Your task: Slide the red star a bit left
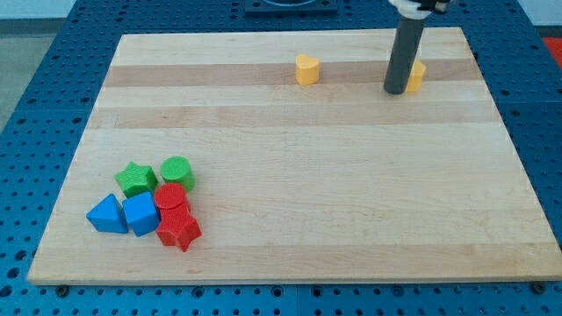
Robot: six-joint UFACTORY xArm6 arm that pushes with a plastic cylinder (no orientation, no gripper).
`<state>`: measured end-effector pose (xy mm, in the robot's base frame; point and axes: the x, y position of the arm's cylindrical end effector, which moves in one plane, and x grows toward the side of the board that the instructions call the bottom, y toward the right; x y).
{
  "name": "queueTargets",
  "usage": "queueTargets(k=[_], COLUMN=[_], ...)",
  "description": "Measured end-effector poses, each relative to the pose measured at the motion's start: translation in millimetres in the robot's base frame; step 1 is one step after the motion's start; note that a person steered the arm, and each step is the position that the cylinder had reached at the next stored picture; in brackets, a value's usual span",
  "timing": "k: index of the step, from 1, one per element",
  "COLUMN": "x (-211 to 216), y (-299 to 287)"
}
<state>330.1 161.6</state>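
Note:
The red star [178, 232] lies near the view's bottom left on the wooden board [299, 167]. It touches a red cylinder [171, 200] just above it and a blue block [140, 213] on its left. My tip [395, 90] is far away at the view's top right, right next to a yellow block [415, 76] that the rod partly hides.
A blue triangle [106, 214], a green star [135, 179] and a green cylinder [176, 171] crowd the same cluster as the red star. A yellow heart-like block [306, 68] sits at the view's top centre. The board's bottom edge lies close below the cluster.

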Motion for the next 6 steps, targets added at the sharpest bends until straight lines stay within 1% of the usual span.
queueTargets(k=[4, 5, 6], x=[-1.0, -6.7, -25.1], y=[61.7, 66.5, 66.4])
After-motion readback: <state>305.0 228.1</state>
